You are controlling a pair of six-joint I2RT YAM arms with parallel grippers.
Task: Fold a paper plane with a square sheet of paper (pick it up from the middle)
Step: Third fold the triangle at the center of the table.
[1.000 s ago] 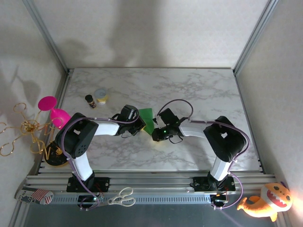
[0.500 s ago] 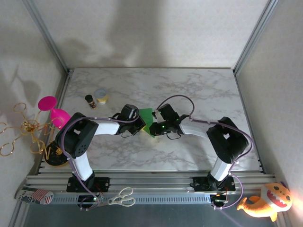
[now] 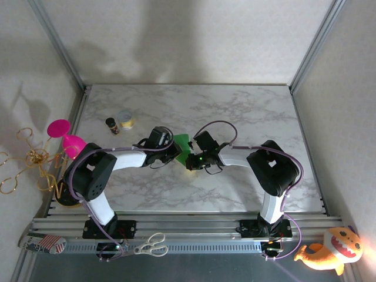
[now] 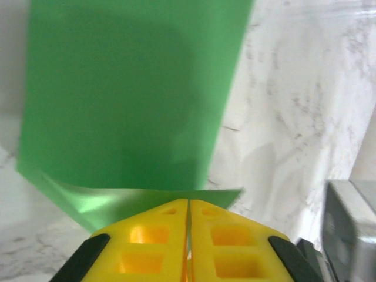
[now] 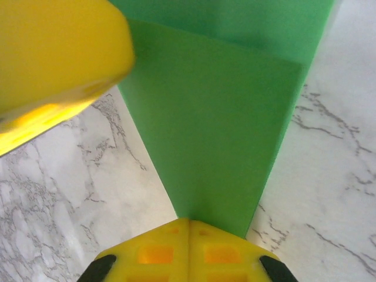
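left pincer, right pincer reaching inward, only the right pinching green paper

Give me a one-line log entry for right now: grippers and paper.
phase: folding | left gripper: nearly shut, empty | right gripper: shut on paper, opposite side | paper: folded over, between both grippers

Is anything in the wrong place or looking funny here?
The scissors lie on the metal rail in front of the table, not on it, and an orange toy sits past the rail's right end. The paper is bent only because it is mid-fold.
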